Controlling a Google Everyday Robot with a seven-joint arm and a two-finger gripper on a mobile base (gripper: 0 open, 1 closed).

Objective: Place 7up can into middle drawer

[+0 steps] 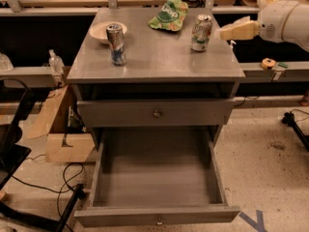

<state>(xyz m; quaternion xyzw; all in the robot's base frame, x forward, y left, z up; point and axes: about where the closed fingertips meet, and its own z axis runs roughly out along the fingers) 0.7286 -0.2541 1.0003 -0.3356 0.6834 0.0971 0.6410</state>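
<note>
The 7up can [201,32], whitish with green markings and a silver top, stands upright on the right side of the grey cabinet top [159,57]. My gripper [226,32] reaches in from the right above can height, just right of the can and not touching it. Below the top is a closed drawer with a knob [156,113]. Under that, a drawer [156,216] is pulled fully out and is empty.
A slimmer silver-and-blue can [116,43] stands at the left of the top, in front of a white bowl [100,31]. A green chip bag [169,14] lies at the back. A cardboard box [65,139] and cables sit on the floor to the left.
</note>
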